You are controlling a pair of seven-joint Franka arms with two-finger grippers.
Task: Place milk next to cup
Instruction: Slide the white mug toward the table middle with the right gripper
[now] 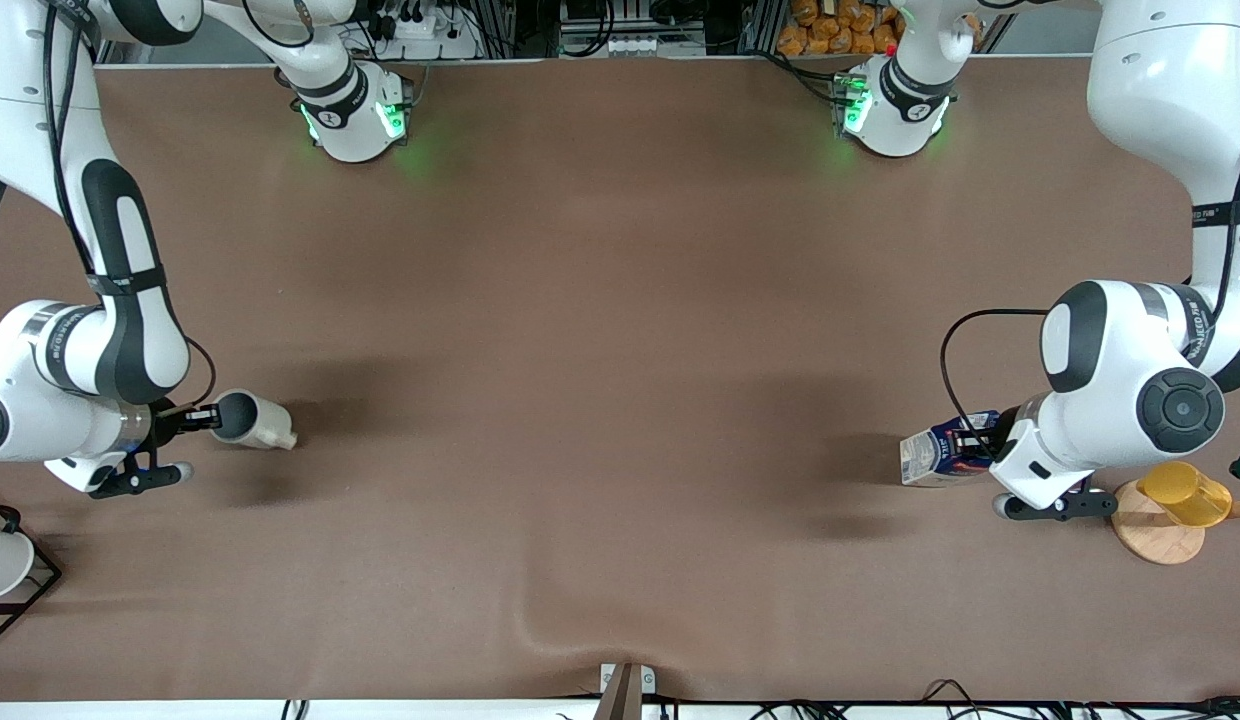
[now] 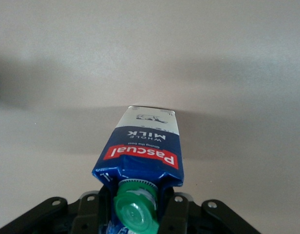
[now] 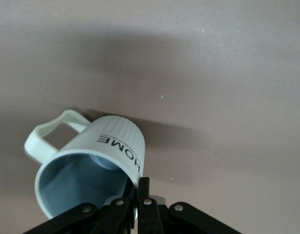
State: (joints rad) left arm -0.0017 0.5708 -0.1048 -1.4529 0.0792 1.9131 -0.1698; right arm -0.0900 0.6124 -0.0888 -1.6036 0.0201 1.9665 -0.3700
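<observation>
Two items gripped. Milk (image 2: pixel 142 151), lettered "Pascual WHOLE MILK", is upright at the left arm's end of the table, left gripper (image 1: pixel 983 440) pinching its gabled top beside the green cap (image 2: pixel 134 210). Cup (image 3: pixel 91 165), lettered "HOME", interior empty, tilts at the right arm's end, right gripper (image 1: pixel 202 417) clamped on its rim

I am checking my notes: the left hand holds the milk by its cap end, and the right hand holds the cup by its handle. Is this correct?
Not quite. The right hand holds the cup by its rim, not the handle, which sticks out free; the right wrist view shows this. The left hand does hold the milk by its cap end.
</observation>
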